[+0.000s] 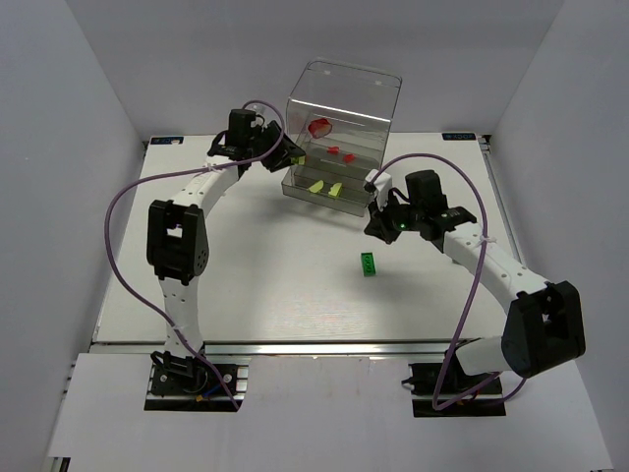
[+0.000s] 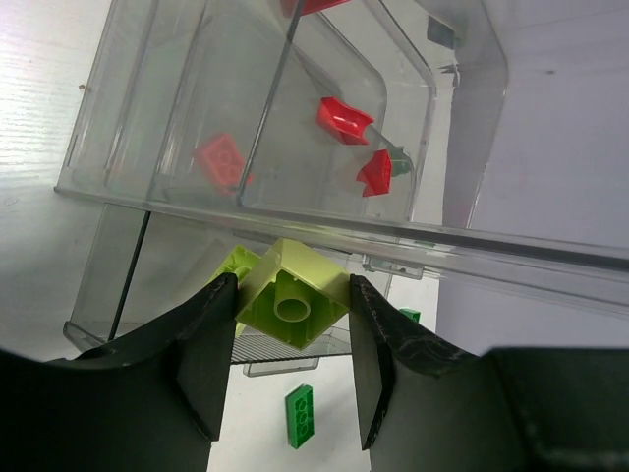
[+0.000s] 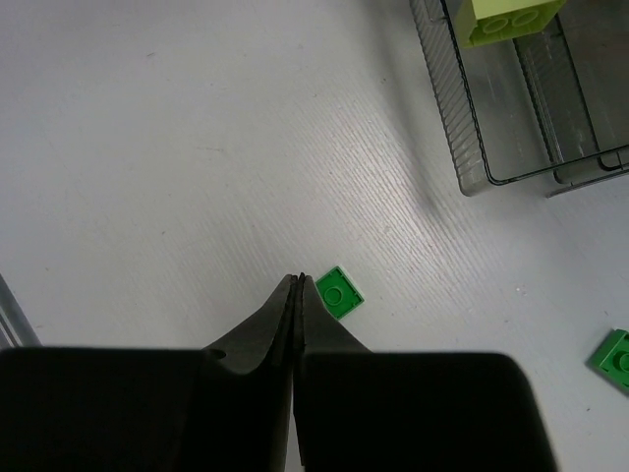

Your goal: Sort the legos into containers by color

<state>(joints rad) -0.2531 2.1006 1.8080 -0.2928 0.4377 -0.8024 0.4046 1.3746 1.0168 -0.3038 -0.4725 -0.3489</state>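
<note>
One clear container (image 1: 342, 98) at upper centre of the top view, three red legos (image 1: 320, 127) inside it, three yellow-green legos (image 2: 295, 300), two dark green legos (image 3: 339, 293) on the white table (image 1: 265, 285), two robot arms (image 1: 177, 246), left and right.

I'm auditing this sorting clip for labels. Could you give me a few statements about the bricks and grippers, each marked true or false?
1. The left gripper holds a yellow-green brick between its fingers. True.
2. The right gripper is clamped on a green brick. False: its jaws are shut on nothing, and the small green brick lies on the table just beside the tips.
3. Red bricks lie inside the clear container. True.
4. Every green brick is already in the container. False: the small one and a larger green brick are both on the table.
</note>
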